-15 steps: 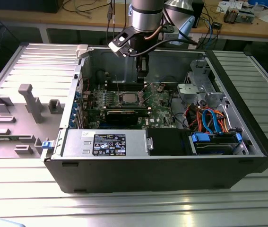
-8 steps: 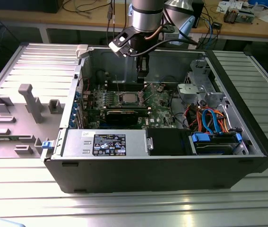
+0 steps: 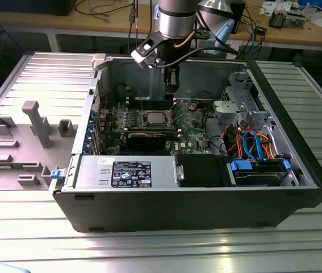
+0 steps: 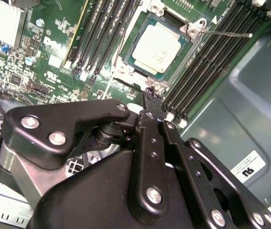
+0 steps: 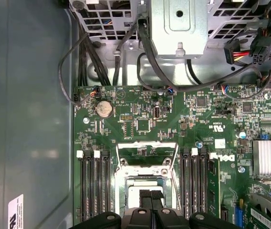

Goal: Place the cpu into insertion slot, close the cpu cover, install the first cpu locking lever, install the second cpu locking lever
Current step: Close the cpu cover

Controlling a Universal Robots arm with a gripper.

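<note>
Cpu [image 4: 160,46] is seen seated in slot [image 4: 186,52]; it is partly hidden in the first wrist view by tool [image 5: 150,194], closed on nothing.

Across the lower frame, ribbed metal table [image 3: 149,250], pale glare streaked near the bottom edge. Along the top edge, wooden workbench [image 3: 314,35] strewn with cables [image 3: 107,8]. Centre left, grey moulded fixtures [image 3: 36,122].

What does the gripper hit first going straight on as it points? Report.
Probably the flat silver-grey square cpu seated in the metal-rimmed square insertion slot, or that rim; the black gripper hangs just above, depth unclear.
</note>
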